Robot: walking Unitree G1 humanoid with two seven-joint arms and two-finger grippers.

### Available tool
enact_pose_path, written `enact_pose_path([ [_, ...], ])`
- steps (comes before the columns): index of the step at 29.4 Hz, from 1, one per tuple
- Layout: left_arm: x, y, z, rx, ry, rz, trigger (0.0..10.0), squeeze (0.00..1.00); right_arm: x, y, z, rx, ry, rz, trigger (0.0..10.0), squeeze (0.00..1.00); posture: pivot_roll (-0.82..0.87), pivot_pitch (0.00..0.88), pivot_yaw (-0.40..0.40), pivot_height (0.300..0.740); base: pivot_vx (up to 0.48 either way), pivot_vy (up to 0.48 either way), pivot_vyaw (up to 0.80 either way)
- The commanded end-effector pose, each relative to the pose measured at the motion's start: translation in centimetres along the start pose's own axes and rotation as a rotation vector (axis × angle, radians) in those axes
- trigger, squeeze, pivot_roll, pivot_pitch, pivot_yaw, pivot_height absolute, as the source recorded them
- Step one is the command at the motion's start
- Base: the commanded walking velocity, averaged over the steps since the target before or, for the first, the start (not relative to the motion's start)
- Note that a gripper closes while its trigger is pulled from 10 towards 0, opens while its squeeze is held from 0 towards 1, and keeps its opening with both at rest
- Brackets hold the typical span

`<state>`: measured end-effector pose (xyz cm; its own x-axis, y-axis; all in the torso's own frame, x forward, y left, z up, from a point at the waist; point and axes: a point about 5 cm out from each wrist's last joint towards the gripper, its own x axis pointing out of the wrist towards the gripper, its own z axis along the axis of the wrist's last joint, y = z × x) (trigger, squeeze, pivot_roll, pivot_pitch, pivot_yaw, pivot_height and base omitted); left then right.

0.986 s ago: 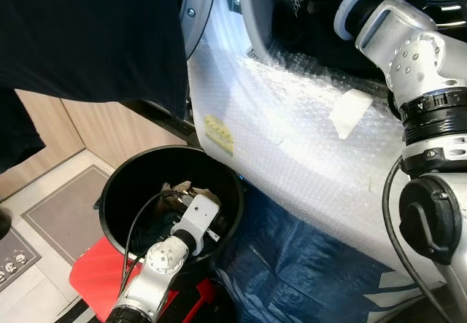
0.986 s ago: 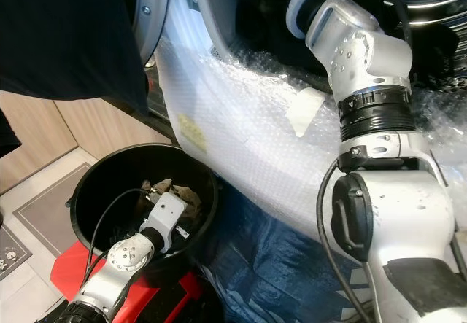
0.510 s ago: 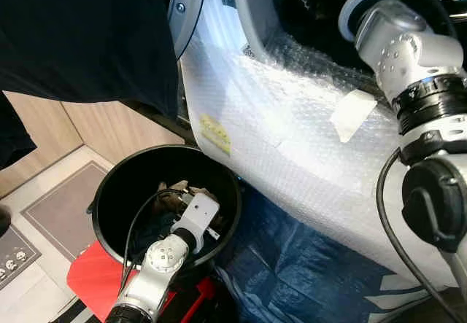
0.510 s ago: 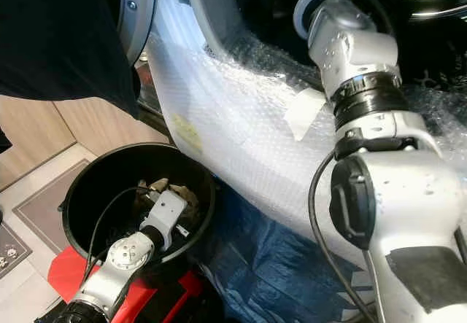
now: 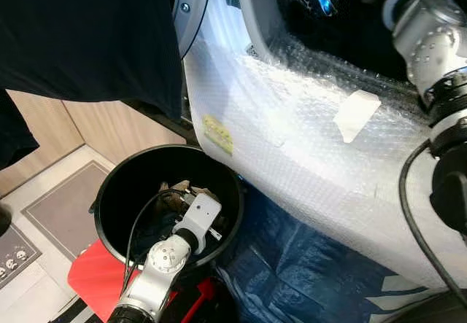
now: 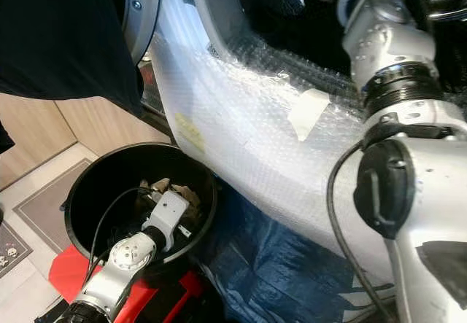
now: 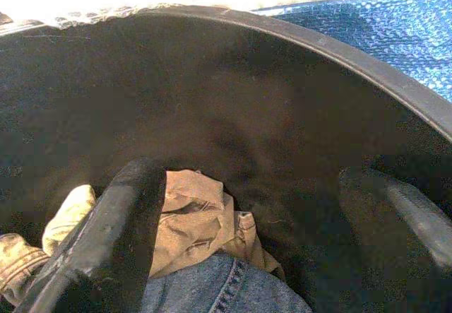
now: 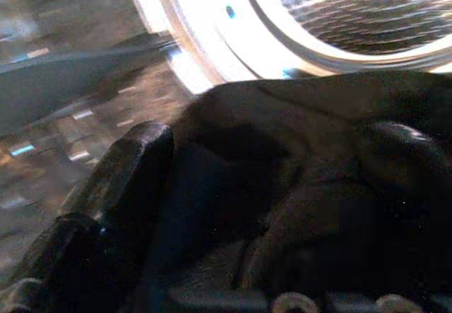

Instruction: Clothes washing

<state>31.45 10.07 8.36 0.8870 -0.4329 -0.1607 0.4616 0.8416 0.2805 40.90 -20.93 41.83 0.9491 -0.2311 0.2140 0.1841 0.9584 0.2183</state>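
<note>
While inside bucket (image 5: 117, 192): left gripper (image 7: 254, 207) spread wide above tan garment (image 7: 191, 217) and jeans (image 7: 212, 292).
Right gripper (image 8: 275, 186): open at dark cloth (image 8: 304, 143) at drum (image 8: 353, 9).

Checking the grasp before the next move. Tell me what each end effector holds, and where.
The right end effector is open by a dark garment at the washer drum. The left end effector is open over clothes in the black bucket, holding nothing.

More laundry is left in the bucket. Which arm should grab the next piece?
Left. Its gripper hangs open inside the bucket, right above the clothes. The right gripper is open by a dark garment at the washer.
</note>
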Motion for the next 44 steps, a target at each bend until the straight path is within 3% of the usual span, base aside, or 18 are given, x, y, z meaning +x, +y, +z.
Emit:
enact_pose_path([
  [1,-0.3,-0.8,-0.6,0.004,0.025,-0.026,10.0,0.00,0.1,-1.5,-0.1,-0.002,0.005,-0.064,10.0,0.00,0.01,0.107,-0.082,0.740,0.000,0.000,0.00],
  [4,-0.3,-0.8,-0.6,0.021,0.028,-0.034,10.0,0.00,0.1,-2.4,-0.5,-0.063,0.003,-0.074,10.0,0.00,0.02,0.102,-0.083,0.740,0.000,0.000,0.00],
  [6,-0.2,-0.8,-0.5,0.037,0.026,-0.038,10.0,0.00,0.1,-3.5,-0.8,-0.048,0.015,-0.117,10.0,0.00,0.02,0.102,-0.083,0.740,0.000,0.000,0.00],
  [7,-0.2,-0.7,-0.3,0.026,0.020,-0.031,10.0,0.00,0.1,-5.1,-1.2,-0.030,0.025,-0.177,10.0,0.00,0.02,0.102,-0.083,0.740,0.000,0.000,0.00],
  [14,-0.3,-0.5,-0.4,0.033,0.024,-0.038,10.0,0.00,0.0,-5.8,-2.9,-0.082,0.066,-0.183,10.0,0.00,0.02,0.096,-0.072,0.740,0.000,0.000,0.00],
  [19,-0.3,-0.7,-0.3,0.032,0.023,-0.050,10.0,0.00,0.0,-5.0,-4.7,-0.112,0.110,-0.154,10.0,0.00,0.03,0.096,-0.070,0.740,0.000,0.000,0.00],
  [26,-0.3,-0.6,-0.3,0.032,0.027,-0.051,10.0,0.00,0.1,-4.4,-4.7,-0.105,0.107,-0.135,10.0,0.00,0.04,0.098,-0.069,0.740,0.000,0.000,0.00],
  [30,-0.4,-0.4,-0.4,0.033,0.029,-0.044,10.0,0.00,0.2,-2.0,-2.8,-0.012,0.011,0.020,10.0,0.00,0.04,0.096,-0.068,0.740,0.000,0.000,0.00],
  [34,-0.4,-0.5,-0.4,0.032,0.027,-0.043,10.0,0.00,0.1,-0.7,-1.8,0.056,-0.031,0.086,10.0,0.00,0.04,0.096,-0.069,0.740,0.000,0.000,0.00],
  [37,-0.4,-0.5,-0.3,0.029,0.027,-0.042,10.0,0.00,-0.2,1.5,-0.7,0.138,-0.086,0.261,10.0,0.00,0.04,0.096,-0.069,0.740,0.000,0.000,0.00],
  [40,-0.4,-0.6,-0.4,0.025,0.027,-0.043,10.0,0.00,-0.4,2.1,0.1,0.151,-0.132,0.303,10.0,0.00,0.04,0.096,-0.069,0.740,0.000,0.000,0.00],
  [44,-0.3,-0.6,-0.3,0.025,0.025,-0.045,10.0,0.00,-0.7,1.7,1.3,0.148,-0.188,0.296,10.0,0.00,0.03,0.098,-0.067,0.740,0.000,0.000,0.00],
])
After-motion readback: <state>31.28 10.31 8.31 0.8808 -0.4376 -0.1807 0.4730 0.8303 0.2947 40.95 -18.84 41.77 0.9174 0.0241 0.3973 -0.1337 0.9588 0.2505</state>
